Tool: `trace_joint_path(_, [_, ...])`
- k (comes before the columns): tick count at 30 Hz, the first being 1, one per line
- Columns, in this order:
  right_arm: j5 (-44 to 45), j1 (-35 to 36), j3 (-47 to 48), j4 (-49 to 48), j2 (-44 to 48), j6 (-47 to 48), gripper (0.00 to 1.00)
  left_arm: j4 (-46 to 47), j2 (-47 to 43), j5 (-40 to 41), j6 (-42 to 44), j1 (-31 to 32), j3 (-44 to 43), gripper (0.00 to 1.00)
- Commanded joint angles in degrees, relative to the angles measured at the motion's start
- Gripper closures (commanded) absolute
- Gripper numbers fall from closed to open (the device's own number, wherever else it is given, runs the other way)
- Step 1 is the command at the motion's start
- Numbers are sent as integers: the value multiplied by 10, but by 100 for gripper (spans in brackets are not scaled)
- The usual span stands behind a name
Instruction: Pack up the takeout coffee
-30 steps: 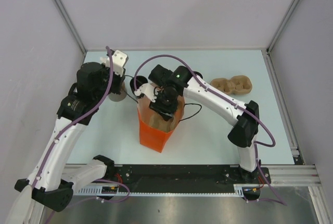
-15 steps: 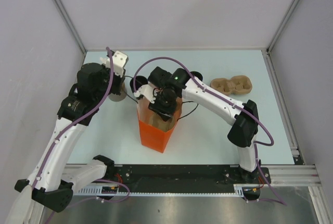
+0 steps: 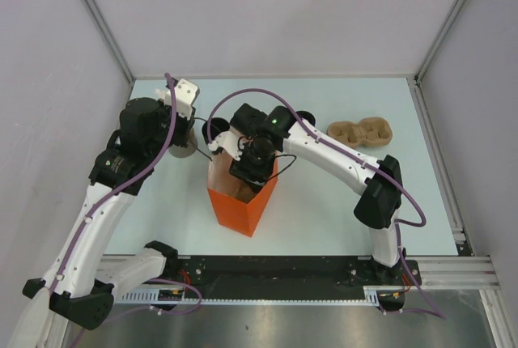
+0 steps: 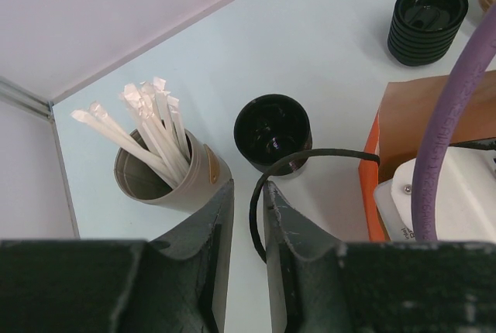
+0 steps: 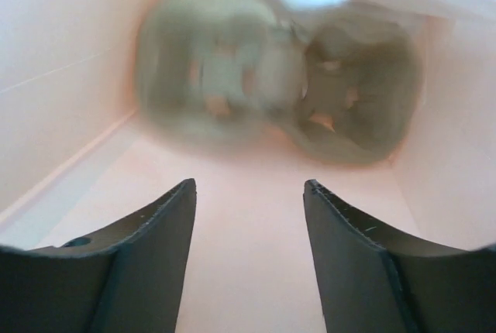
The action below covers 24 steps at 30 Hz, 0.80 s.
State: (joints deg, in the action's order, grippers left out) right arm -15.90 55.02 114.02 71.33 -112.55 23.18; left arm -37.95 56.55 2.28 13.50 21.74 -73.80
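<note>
Inside the orange bag (image 3: 239, 207), below the right gripper (image 5: 249, 193), fingers spread wide and empty: a blurred cardboard carrier (image 5: 271, 77) on the bottom, shown by the right wrist view alone. From the left wrist only: left gripper (image 4: 248, 190) nearly closed, slim gap, the bag's black handle between its fingers; straw cup (image 4: 167, 170) just left of its fingertips, lidless black cup (image 4: 273, 128) just ahead, takeout coffee (image 4: 428, 12) far ahead to the right, outside the bag. Underneath, pale blue table (image 3: 324, 210); around, plain grey walls (image 3: 267, 16).
</note>
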Motion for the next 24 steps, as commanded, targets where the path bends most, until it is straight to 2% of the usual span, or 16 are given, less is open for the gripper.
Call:
trace_joint_path(1, [-6, 3, 29, 4, 11, 4, 35, 21, -11, 2, -8, -4, 3, 73])
trace_joint_path(7, [-19, 2, 63, 3, 26, 9, 25, 20, -9, -5, -8, -4, 2, 73])
trace_joint_path(8, [-19, 2, 73, 3, 29, 11, 20, 18, -7, -6, -8, -4, 1, 72])
trace_joint_path(17, [-43, -19, 219, -5, 89, 20, 7, 13, -7, -18, -5, -4, -1, 71])
trace_joint_path(24, [-85, -72, 215, 4, 172, 58, 5, 10, -5, -18, -4, -4, 0, 69])
